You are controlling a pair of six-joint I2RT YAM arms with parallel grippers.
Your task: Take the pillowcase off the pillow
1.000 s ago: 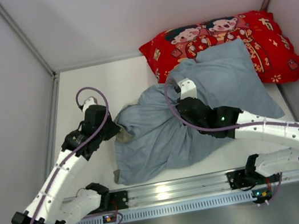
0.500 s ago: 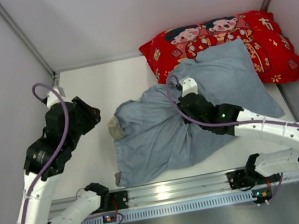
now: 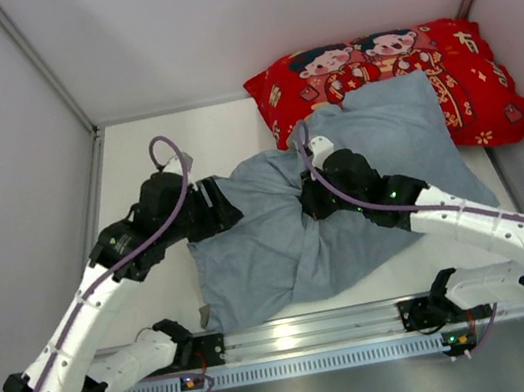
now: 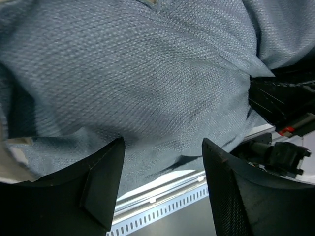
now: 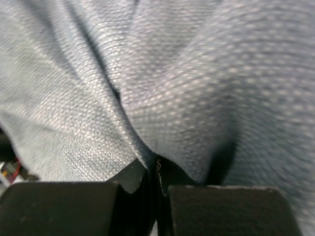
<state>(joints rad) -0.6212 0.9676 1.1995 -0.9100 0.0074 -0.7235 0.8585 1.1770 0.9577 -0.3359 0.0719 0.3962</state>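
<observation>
The pillowcase (image 3: 281, 243) lies rumpled, blue-grey side up, in the middle of the counter (image 3: 192, 142). Its far right corner laps onto the red cartoon-print pillow (image 3: 460, 49). The right tool (image 5: 156, 172) is pressed together at the cloth's middle, seemingly pinching a fold. The left tool (image 4: 162, 147) hangs spread over the cloth's left edge, gripping nothing.
</observation>
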